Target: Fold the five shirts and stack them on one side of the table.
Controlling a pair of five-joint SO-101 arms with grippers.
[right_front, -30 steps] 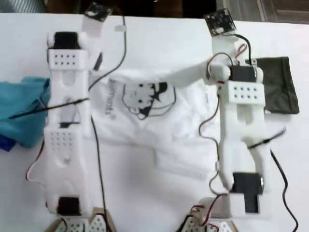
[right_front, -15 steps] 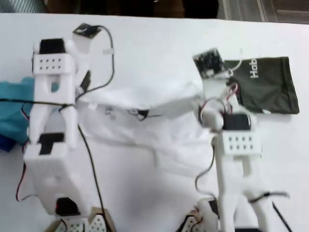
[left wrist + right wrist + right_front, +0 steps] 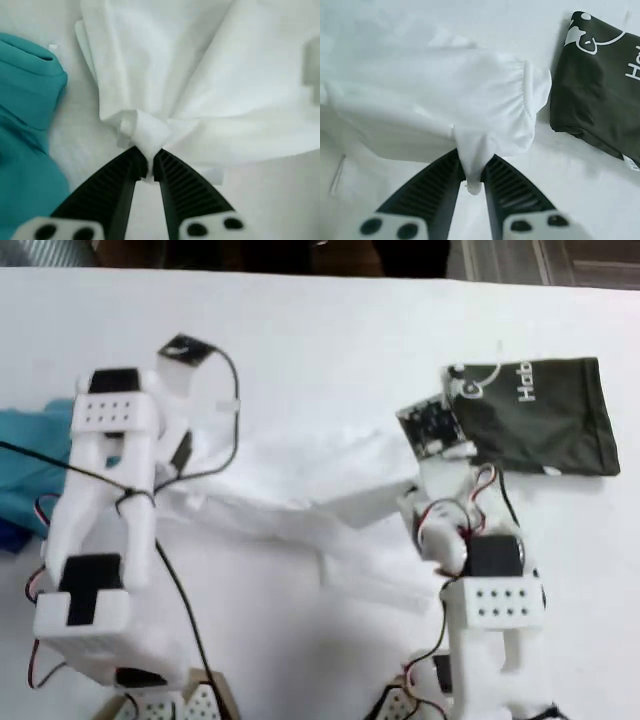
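Left claw [image 3: 150, 169] clamped on the white shirt [image 3: 300, 485], frame centre; right claw [image 3: 474, 176] grips its opposite end. Folded dark shirt [image 3: 555, 425] upper right; teal shirt [image 3: 30, 475] at left edge of the bench [image 3: 320, 320].

Three shirts are lying across the table [image 3: 330, 330], with the middle one gripped at both ends.
The middle shirt [image 3: 300, 490] is stretching between the two arms. The left gripper [image 3: 149, 167] is pinching its left end and the right gripper [image 3: 474, 175] its right end. The folded shirt [image 3: 545, 420] is sitting just beside that right end, and the bunched shirt [image 3: 30, 470] is lying at the table's left edge, near the left gripper.
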